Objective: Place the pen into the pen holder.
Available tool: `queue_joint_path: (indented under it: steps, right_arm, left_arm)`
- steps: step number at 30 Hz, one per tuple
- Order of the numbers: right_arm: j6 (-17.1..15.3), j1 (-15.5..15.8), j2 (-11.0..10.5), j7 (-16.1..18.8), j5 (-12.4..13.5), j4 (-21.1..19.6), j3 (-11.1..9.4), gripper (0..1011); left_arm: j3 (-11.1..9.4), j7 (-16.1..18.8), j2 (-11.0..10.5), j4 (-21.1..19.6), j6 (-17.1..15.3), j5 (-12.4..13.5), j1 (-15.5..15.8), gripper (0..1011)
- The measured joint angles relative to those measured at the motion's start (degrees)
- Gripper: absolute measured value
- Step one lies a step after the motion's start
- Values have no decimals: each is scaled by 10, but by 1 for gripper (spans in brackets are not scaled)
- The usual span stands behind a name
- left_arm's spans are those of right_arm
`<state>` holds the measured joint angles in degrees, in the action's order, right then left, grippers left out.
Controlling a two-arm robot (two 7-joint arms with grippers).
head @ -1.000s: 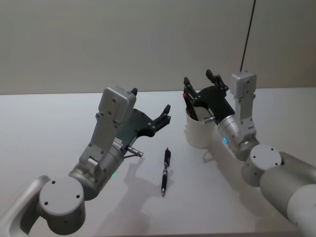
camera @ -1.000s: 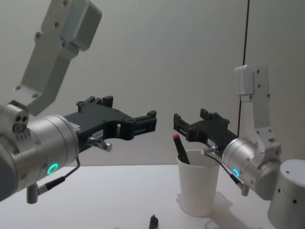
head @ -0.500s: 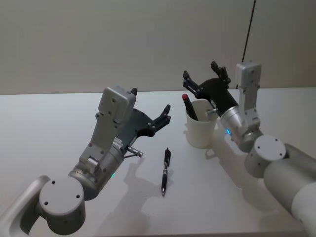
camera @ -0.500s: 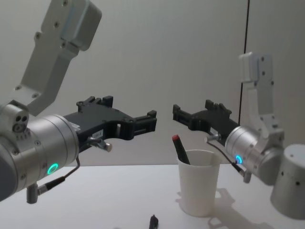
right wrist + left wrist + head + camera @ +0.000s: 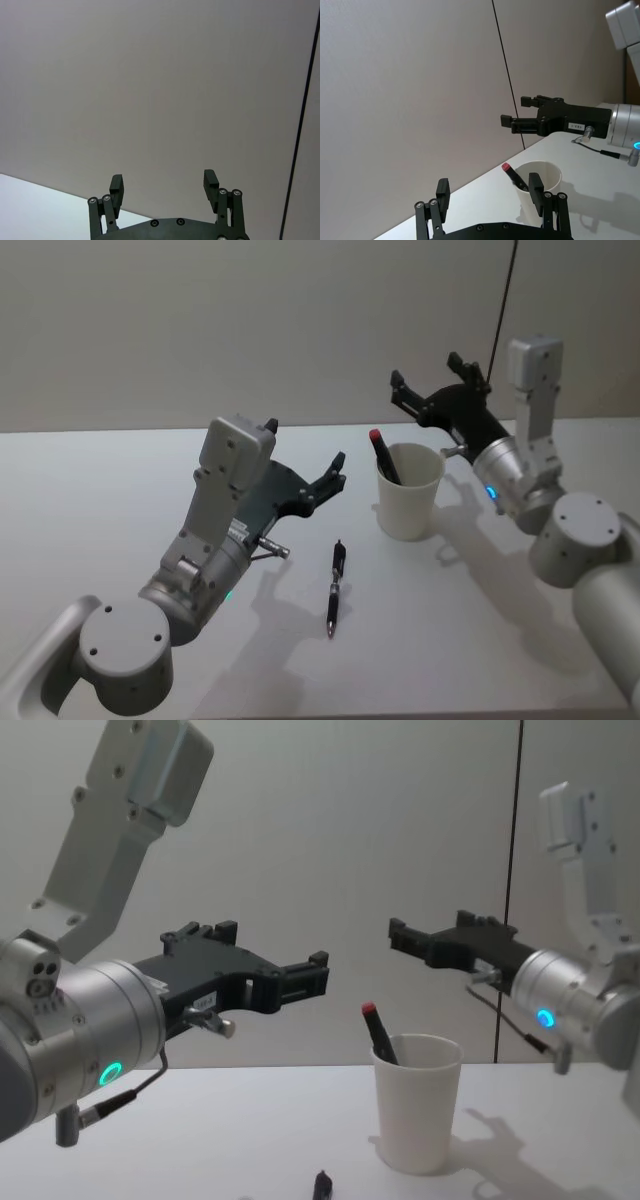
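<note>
The left arm [image 5: 205, 550] and right arm [image 5: 610, 600] were built of silver-grey cylindrical segments, and their round joint caps [image 5: 122, 645] were dotted with small dark screw holes. A pale boxy housing [image 5: 236, 446] sat on each forearm. Each wrist carried a small glowing ring light [image 5: 108, 1072], greenish on the left and bluer on the right. The left gripper [image 5: 489, 190] and right gripper [image 5: 163, 181] were matte black, with blocky finger pads [image 5: 116, 182] and silver screws [image 5: 431, 202] at the pivots. Each gripper body bore a small white label [image 5: 575, 126]. A thin grey cable [image 5: 135, 1092] with a metal plug looped under the left wrist.
</note>
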<state>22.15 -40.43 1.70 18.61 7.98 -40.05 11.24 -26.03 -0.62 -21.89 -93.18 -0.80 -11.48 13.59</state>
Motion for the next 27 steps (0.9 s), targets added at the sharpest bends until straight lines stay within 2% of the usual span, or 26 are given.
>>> queue_joint_path:
  steps: [4, 10, 18, 27]
  right_arm:
    - [-45, 23, -13, 1, -8, -54, -9, 1001]
    - [-93, 45, -28, 2, -21, -105, -20, 1002]
    - [-144, 67, -48, 6, -43, -153, -36, 1001]
    - [-181, 87, -67, 11, -63, -188, -52, 1002]
  left_arm:
    - [0, 0, 0, 0, 0, 0, 0, 1000]
    - [0, 0, 0, 0, 0, 0, 0, 1000]
    - [0, 0, 0, 0, 0, 0, 0, 1000]
    - [0, 0, 0, 0, 0, 0, 0, 1000]
